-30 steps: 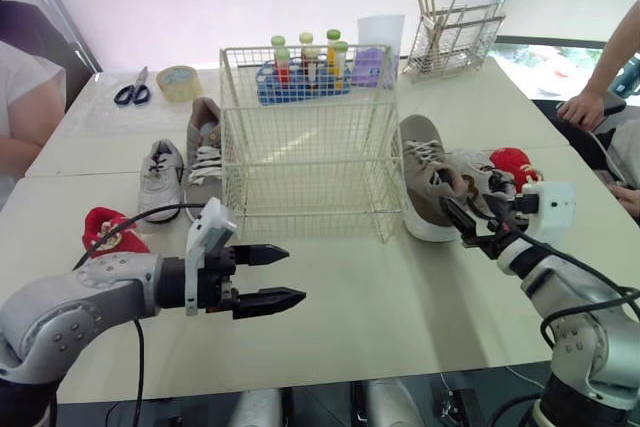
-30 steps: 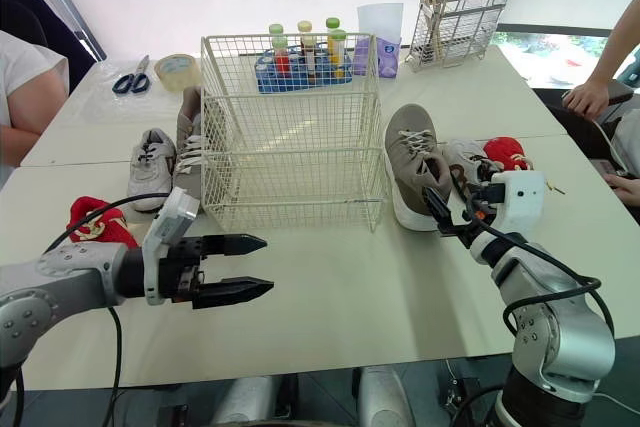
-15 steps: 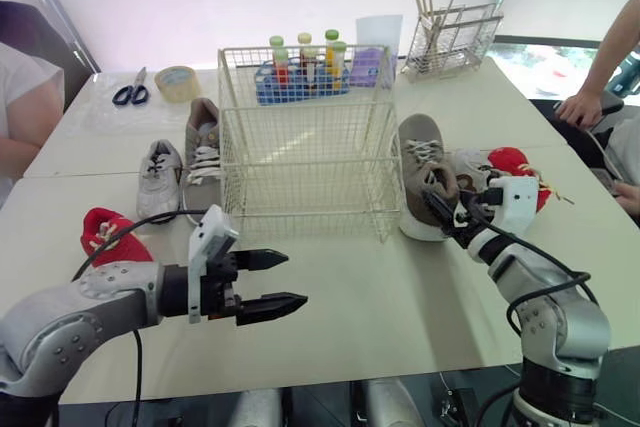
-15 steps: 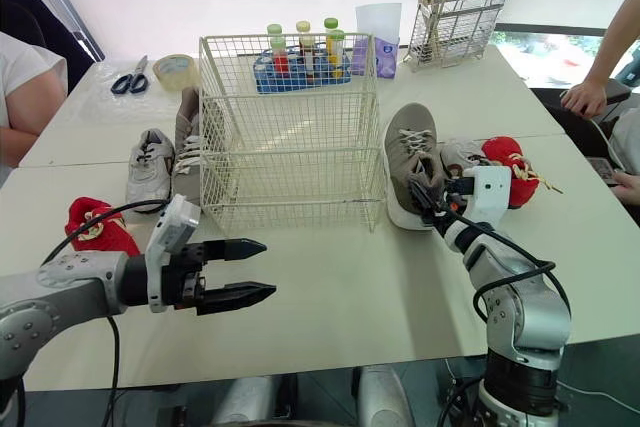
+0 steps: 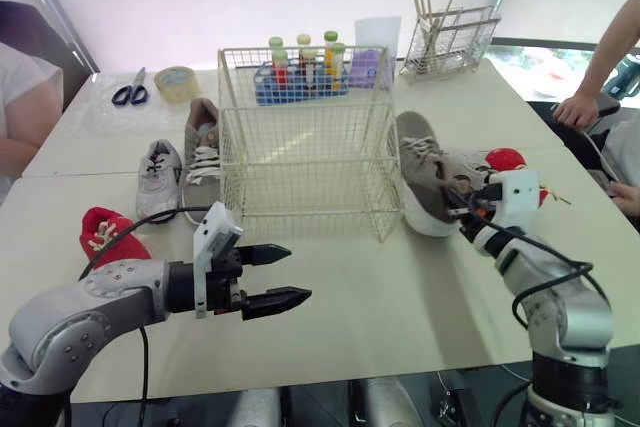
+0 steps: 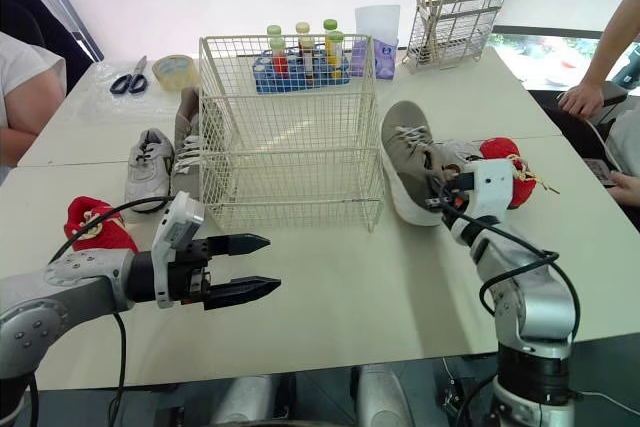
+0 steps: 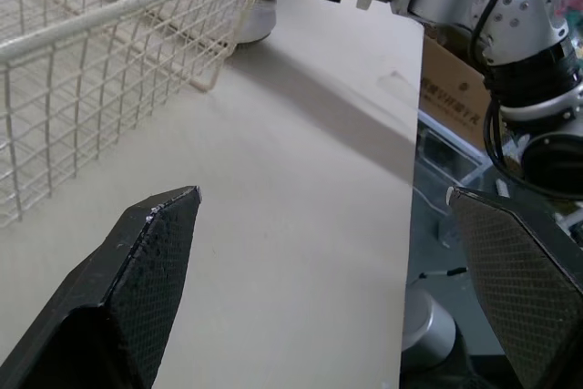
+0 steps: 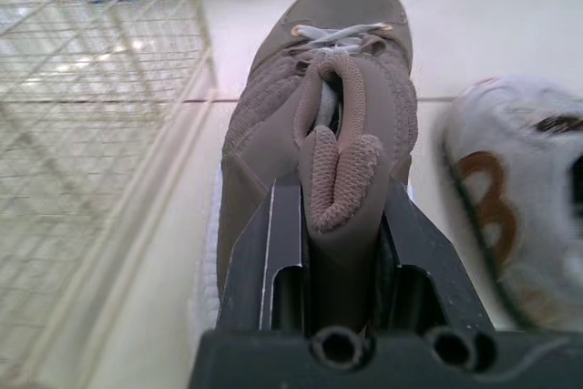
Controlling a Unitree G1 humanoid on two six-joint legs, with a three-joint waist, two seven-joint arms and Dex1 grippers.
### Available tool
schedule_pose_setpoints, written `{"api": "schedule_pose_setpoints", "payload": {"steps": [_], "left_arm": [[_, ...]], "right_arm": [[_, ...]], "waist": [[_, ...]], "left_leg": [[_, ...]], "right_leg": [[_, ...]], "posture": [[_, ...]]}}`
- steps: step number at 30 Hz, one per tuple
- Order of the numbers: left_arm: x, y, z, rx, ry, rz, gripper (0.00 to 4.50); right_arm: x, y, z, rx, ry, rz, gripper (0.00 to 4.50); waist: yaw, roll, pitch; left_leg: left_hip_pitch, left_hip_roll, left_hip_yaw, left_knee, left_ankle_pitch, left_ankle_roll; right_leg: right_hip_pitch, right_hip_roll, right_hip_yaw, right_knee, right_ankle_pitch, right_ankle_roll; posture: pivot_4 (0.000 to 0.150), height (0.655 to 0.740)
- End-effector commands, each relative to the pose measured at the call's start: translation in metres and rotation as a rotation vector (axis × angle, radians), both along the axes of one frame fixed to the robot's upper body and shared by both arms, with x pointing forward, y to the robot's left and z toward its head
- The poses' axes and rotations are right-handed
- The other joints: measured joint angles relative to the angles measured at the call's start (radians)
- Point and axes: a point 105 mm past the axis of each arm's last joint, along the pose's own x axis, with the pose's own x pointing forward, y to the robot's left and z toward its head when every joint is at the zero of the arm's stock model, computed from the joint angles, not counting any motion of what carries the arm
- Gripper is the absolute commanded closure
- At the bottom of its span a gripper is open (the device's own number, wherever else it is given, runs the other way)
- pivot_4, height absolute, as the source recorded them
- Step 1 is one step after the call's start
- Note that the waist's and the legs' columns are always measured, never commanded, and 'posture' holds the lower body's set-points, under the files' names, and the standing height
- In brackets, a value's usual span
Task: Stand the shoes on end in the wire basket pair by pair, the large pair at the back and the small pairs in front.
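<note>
Beside the wire basket [image 6: 290, 147] — right fingers [image 6: 447, 193] tight on tan shoe [image 6: 404, 155] — left fingers [image 6: 236, 244] wide, empty.

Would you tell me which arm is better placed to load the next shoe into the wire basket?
Right. The right tool grips the large taupe shoe by its heel beside the wire basket; the left tool hangs open over the table, holding nothing.

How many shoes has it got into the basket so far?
None yet: the wire basket is empty. The right gripper is clamped on one large brown shoe beside it; the left gripper hangs open. The other large shoe and the small shoes lie on the table.
</note>
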Motion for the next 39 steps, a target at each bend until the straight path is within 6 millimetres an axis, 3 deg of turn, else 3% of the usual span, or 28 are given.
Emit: {"api": "schedule_pose_setpoints", "payload": {"steps": [1,7,11,15,23,26,28,31,35,39], "left_arm": [[-0.002,-0.002,0.007,-0.017,-0.008,-0.047,0.0],[0.002,-0.004,0.012,-0.051,0.005,-0.072,0.0],[0.005,0.006,0.031,-0.106,0.011,-0.051,0.0],[-0.001,0.023,0.041,-0.109,0.038,-0.003,0.0],[-0.024,0.056,0.048,-0.114,0.106,0.143,0.0],[-0.037,0.066,0.052,-0.111,0.139,0.173,0.0],[-0.051,0.07,0.057,-0.131,0.179,0.16,0.0],[-0.067,0.084,0.049,-0.084,0.226,0.197,0.0],[-0.055,0.117,0.069,-0.174,0.12,0.362,0.0],[-0.044,0.138,0.104,-0.209,0.02,0.377,0.0]], "right_arm": [[-0.009,-0.012,0.076,-0.068,-0.239,0.021,4.23],[-0.021,-0.019,0.143,-0.105,-0.391,0.074,4.23],[-0.036,-0.012,0.203,-0.294,-0.449,0.317,4.23],[-0.054,0.009,0.241,-0.353,-0.453,0.604,4.23],[-0.066,0.058,0.22,-0.484,-0.292,1.094,4.23],[-0.08,0.072,0.207,-0.543,-0.225,1.304,4.23],[-0.084,0.075,0.211,-0.555,-0.241,1.381,4.23],[-0.074,0.074,0.227,-0.601,-0.322,1.355,4.23],[-0.078,0.079,0.231,-0.651,-0.336,1.39,4.23],[-0.09,0.092,0.198,-0.8,-0.211,1.513,4.23]], "waist": [[0.001,0.003,0.002],[-0.002,0.003,0.003],[-0.003,0.006,0.006],[-0.008,0.004,0.008],[-0.005,0.0,0.009],[0.003,0.0,0.01],[0.0,-0.001,0.01],[-0.005,0.0,0.011],[0.002,0.0,0.011],[0.0,0.0,0.011]], "left_leg": [[0.0,0.0,0.001,0.0,0.0,0.0],[0.0,0.003,0.0,-0.001,-0.001,0.001],[0.0,0.003,0.002,-0.001,-0.001,0.001],[0.0,0.004,0.004,-0.003,-0.002,0.003],[0.0,0.006,0.004,-0.002,-0.004,0.007],[-0.001,0.005,0.004,-0.002,-0.005,0.007],[-0.001,0.005,0.004,-0.002,-0.005,0.007],[-0.001,0.005,0.005,-0.002,-0.005,0.006],[-0.001,0.005,0.006,-0.003,-0.005,0.006],[-0.001,0.005,0.005,-0.004,-0.005,0.006]], "right_leg": [[-0.001,0.0,0.0,0.0,0.0,0.0],[-0.001,0.004,0.001,0.0,0.002,0.003],[-0.002,0.004,0.003,0.0,0.001,0.003],[-0.004,0.004,0.004,-0.001,0.0,0.0],[-0.003,0.002,0.005,-0.002,0.0,0.0],[-0.004,0.0,0.005,-0.002,0.0,-0.001],[-0.004,-0.001,0.004,-0.003,0.0,-0.001],[-0.004,-0.001,0.004,-0.007,0.0,-0.001],[-0.003,-0.001,0.003,-0.01,0.001,-0.003],[-0.003,-0.001,0.003,-0.011,0.001,-0.003]], "posture": [[0.15,0.74],[0.15,0.74],[0.15,0.74],[0.15,0.74],[0.15,0.74],[0.15,0.74],[0.15,0.74],[0.15,0.74],[0.15,0.74],[0.15,0.74]]}}
